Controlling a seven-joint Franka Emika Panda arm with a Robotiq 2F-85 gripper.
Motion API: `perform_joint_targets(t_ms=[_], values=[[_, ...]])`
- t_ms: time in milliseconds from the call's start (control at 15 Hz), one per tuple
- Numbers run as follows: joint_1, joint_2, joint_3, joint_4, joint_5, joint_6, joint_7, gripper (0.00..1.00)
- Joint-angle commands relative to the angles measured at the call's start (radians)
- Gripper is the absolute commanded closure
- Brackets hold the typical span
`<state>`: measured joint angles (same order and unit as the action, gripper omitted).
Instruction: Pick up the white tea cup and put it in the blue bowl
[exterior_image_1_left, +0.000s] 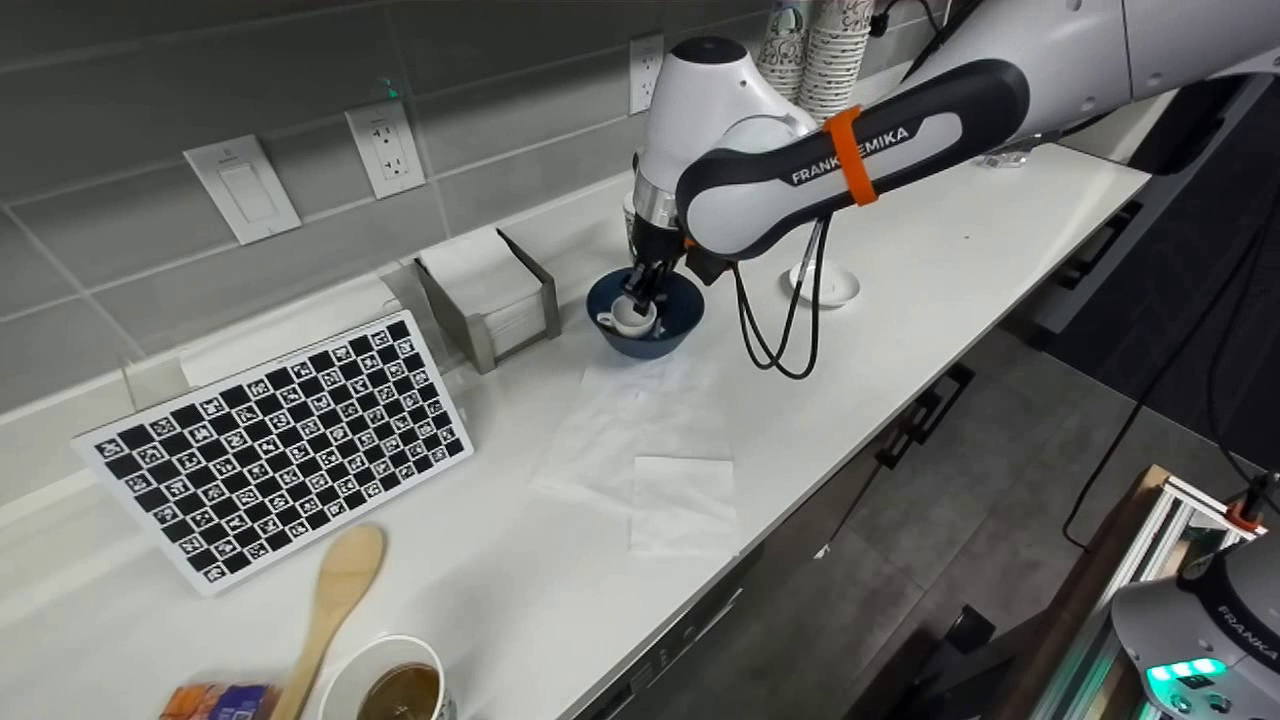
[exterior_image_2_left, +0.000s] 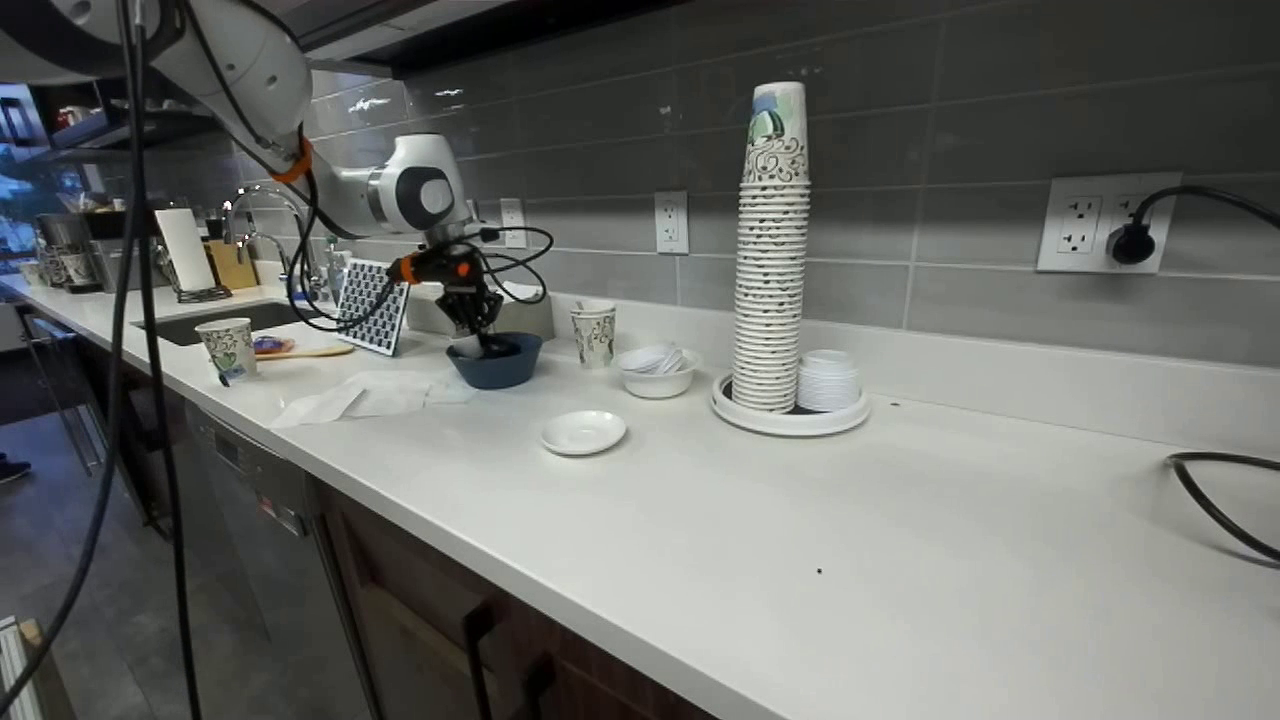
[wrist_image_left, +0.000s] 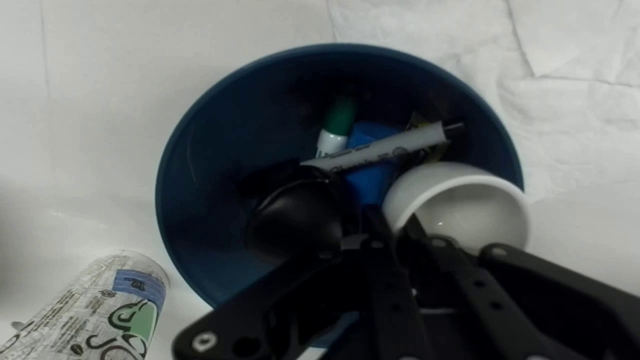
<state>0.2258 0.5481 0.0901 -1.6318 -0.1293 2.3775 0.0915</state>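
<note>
Our gripper (wrist_image_left: 393, 218) pinches the cup (wrist_image_left: 462, 210) by its wall in the bowl (wrist_image_left: 212, 150), and if we release, those markers (wrist_image_left: 382, 151) could tip it!

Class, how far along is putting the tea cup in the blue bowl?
Done: the white tea cup is over or in the blue bowl. In hand: the pincer appears clamped on the cup's wall. Left: probably release and withdrawal; whether it rests on anything is unclear.

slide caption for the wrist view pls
Pincer closed on the white tea cup in the blue bowl, near a green-capped marker.
</note>
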Motion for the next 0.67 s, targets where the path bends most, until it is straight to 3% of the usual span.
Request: perform_joint_targets(t_ms=[0, 400, 600], values=[[0.035, 0.049, -0.031, 0.089, -0.039, -0.068, 0.031, 0.64], [-0.061, -0.1, 0.032, -0.004, 0.091, -0.149, -0.096, 0.23], [-0.109, -0.157, 0.027, -0.049, 0.14, -0.192, -0.152, 0.03]])
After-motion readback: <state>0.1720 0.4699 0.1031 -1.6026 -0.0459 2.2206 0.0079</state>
